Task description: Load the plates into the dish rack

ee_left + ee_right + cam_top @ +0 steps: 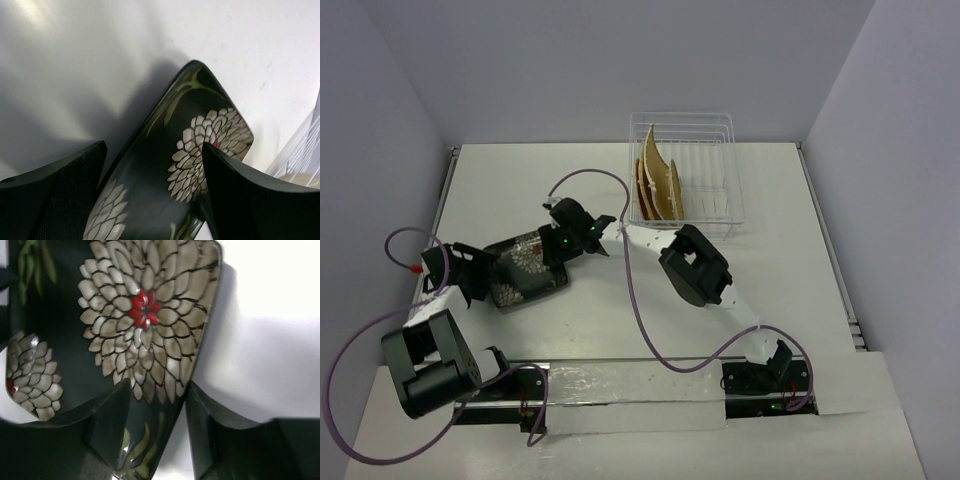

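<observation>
The black floral plate lies left of centre on the table, tilted, with one edge raised. My right gripper is closing on its right rim; in the right wrist view the rim passes between the two fingers. My left gripper is open at the plate's left end, and the plate runs between its wide-apart fingers. The dish rack stands at the back, right of centre. Several woven bamboo plates stand upright in its left part.
Purple cables loop over the table between the arms and at the left. Grey walls close in the table on the left, back and right. A corner of the rack shows at the right edge of the left wrist view.
</observation>
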